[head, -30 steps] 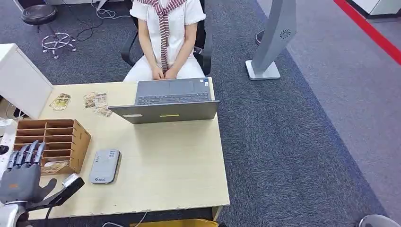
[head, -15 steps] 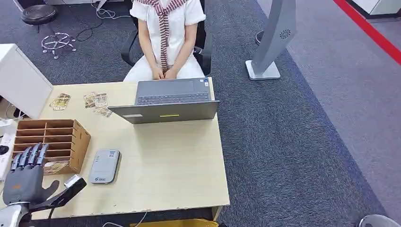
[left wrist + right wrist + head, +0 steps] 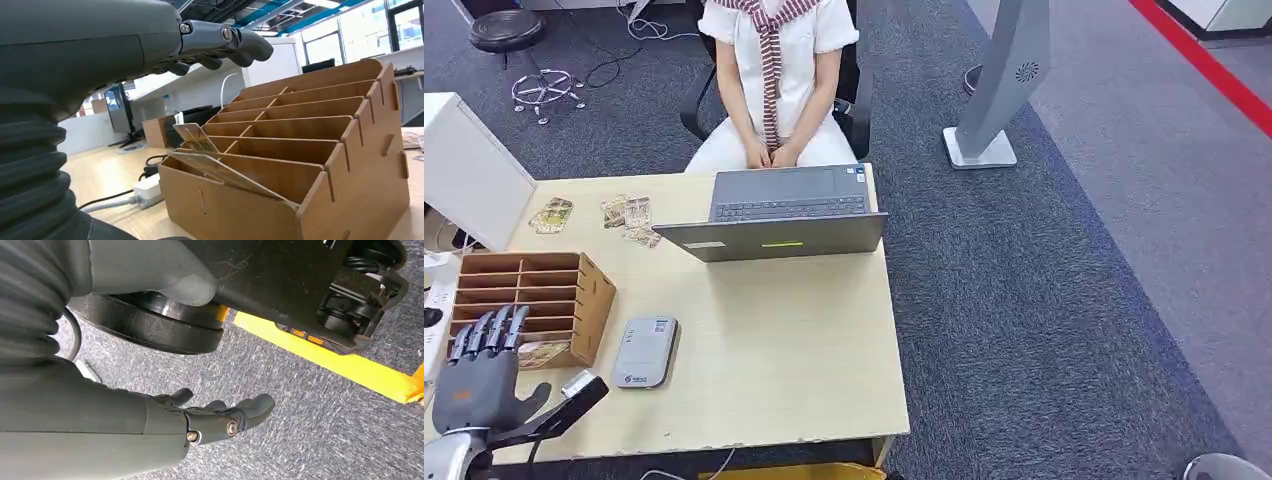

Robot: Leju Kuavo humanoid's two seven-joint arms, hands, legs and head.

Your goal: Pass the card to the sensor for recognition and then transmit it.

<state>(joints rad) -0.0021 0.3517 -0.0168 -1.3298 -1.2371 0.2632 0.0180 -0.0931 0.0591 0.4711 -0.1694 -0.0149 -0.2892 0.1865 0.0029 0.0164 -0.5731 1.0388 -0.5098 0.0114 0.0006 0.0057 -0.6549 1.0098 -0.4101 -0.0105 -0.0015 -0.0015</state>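
Hovering over the near left corner of the table [image 3: 804,350], the left hand [image 3: 479,375] holds nothing, its fingers stretched out and apart toward the wooden organizer [image 3: 574,290] just ahead of it. A card [image 3: 220,172] lies slanted in the organizer's nearest compartment, resting against the front wall, and a second card [image 3: 196,137] stands tilted just behind it; from the head view that same slot shows a patterned card at the box's near end. The grey sensor [image 3: 646,351] lies flat on the table just right of the organizer, apart from the hand. Farther back, an open laptop [image 3: 784,210] faces a seated person [image 3: 774,80], and several loose cards [image 3: 629,218] lie scattered near the far left edge. The right hand [image 3: 220,417] hangs over grey carpet [image 3: 310,405] beside a yellow strip; its fingers look loosely curved and apart with nothing in them, though the angle makes this hard to judge fully.
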